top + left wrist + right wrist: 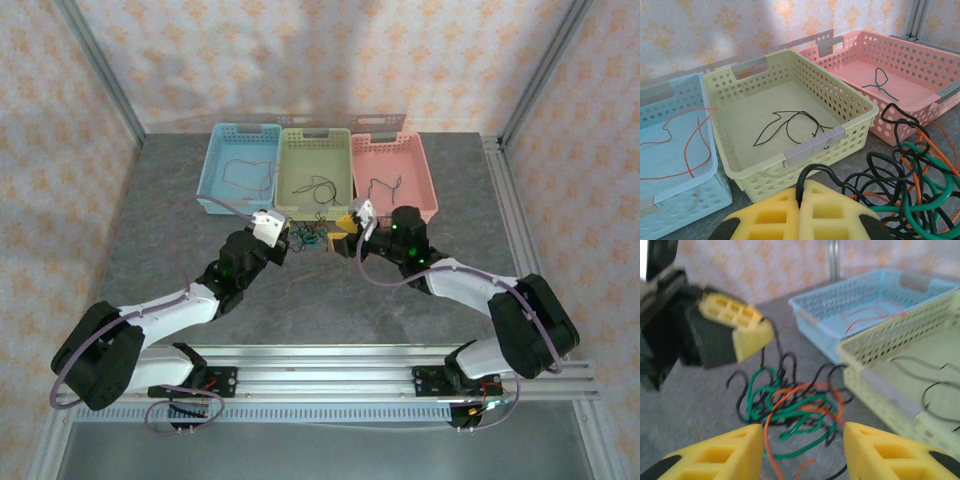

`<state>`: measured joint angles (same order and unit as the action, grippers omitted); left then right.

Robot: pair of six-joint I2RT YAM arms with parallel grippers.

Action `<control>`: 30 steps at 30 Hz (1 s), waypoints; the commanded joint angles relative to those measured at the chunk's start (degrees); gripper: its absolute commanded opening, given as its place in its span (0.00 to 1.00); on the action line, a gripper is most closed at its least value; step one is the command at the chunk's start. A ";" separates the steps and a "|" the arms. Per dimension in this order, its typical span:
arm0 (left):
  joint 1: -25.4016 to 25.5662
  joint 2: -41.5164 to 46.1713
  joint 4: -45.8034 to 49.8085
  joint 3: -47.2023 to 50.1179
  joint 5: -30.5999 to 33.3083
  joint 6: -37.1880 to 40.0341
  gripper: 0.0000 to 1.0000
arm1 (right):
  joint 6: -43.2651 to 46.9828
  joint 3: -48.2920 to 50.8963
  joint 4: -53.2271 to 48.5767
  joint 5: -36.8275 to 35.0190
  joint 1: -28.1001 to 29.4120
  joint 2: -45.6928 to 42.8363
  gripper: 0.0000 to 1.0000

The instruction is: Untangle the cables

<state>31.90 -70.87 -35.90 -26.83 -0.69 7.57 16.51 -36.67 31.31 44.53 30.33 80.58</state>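
Grey, stone-patterned worktop. Three perforated plastic baskets stand side by side along its far edge: pale blue basket on the left, pale yellow-green basket in the middle, pink basket on the right. Each holds one loose wire: thin red-orange wire in the blue one, thin black wire in the yellow-green one, short dark wire in the pink one. The tangle of black, green and orange cables hangs above the worktop just in front of the yellow-green basket's near wall, between the two grippers. Left gripper: yellow foam pads pressed together with no gap, and a black strand of the tangle rises from the seam between them, so it is pinched there. This strand arches to the right into the rest of the knot. Right gripper: yellow foam pads wide apart and holding nothing, with the tangle hanging just beyond the gap. The right wrist view is blurred. In it the left gripper's pads sit at the far-left side of the tangle.
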 commanded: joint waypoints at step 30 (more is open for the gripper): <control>-5.21 6.44 1.20 2.25 29.47 -5.38 0.00 | -11.35 15.63 13.39 -57.83 -12.49 -16.50 0.00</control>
<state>28.45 -67.11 -34.94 -25.82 19.62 5.34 10.39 -22.22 39.35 0.51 19.53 66.52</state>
